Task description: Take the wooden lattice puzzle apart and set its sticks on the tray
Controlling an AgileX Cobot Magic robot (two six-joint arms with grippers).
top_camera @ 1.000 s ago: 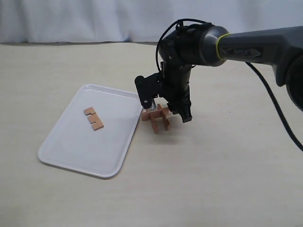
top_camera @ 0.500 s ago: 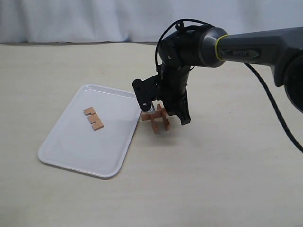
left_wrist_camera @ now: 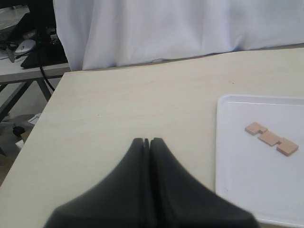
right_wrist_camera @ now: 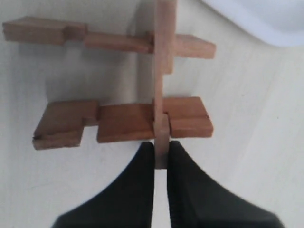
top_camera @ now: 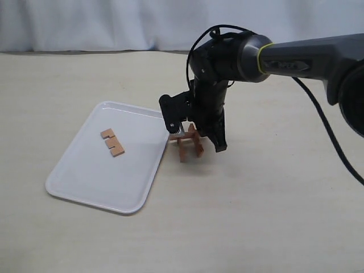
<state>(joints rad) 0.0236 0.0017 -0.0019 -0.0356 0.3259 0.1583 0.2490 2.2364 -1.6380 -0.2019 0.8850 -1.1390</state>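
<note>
Gently, pull the crosswise stick (right_wrist_camera: 162, 71) straight out of its slots so the other two strips (right_wrist_camera: 123, 123) stay behind. Your right end effector (right_wrist_camera: 160, 151) is clamped nearly shut on that stick's end. The wooden lattice puzzle (top_camera: 189, 145) stands just beside the tray (top_camera: 74, 187), where a loose stick (top_camera: 112, 142) lies.

The wooden lattice puzzle (right_wrist_camera: 123, 122) is matt, the plastic tray (top_camera: 102, 176) glossy, the table (top_camera: 256, 216) smooth.
</note>
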